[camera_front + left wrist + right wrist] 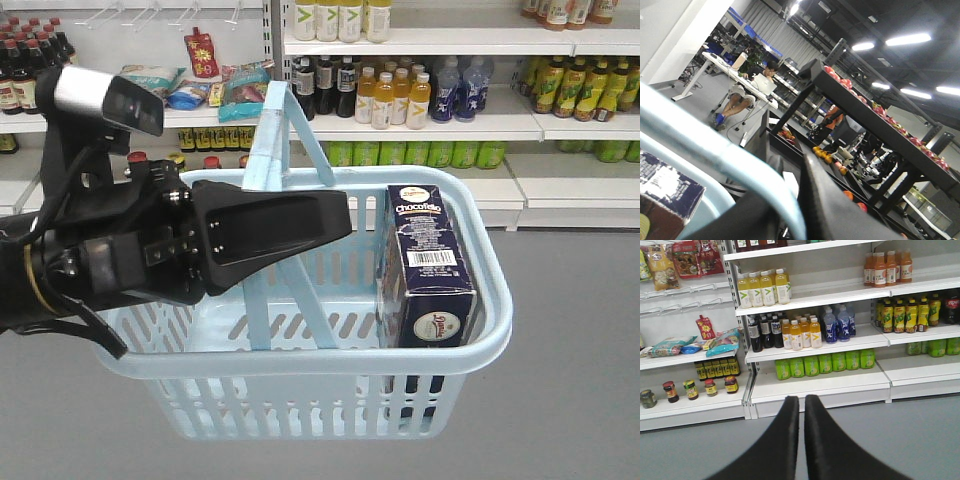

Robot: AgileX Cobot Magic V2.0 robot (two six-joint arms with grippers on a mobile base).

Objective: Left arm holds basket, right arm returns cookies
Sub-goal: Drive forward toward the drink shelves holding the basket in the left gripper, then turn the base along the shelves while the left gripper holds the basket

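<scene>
The light blue basket [500,300] hangs in the air in the front view, its two thin handles [280,130] swung up together. My left gripper [335,222] comes in from the left, its broad black jaws shut on those handles. The left wrist view shows a handle [715,152] running between the jaws. The cookies [425,270], a dark navy "Chocofello" box, stand upright inside the basket against its right wall; one corner [667,187] appears in the left wrist view. My right gripper [802,401] is shut with nothing in it, over grey floor, facing the shelves.
White store shelves [815,352] carry yellow, dark, blue and green bottles [800,334], jars [711,387] and snack bags [722,342]. Grey floor [920,435] lies in front of them. Behind the basket, dark fruit racks [875,125] and a seated person [752,87] show.
</scene>
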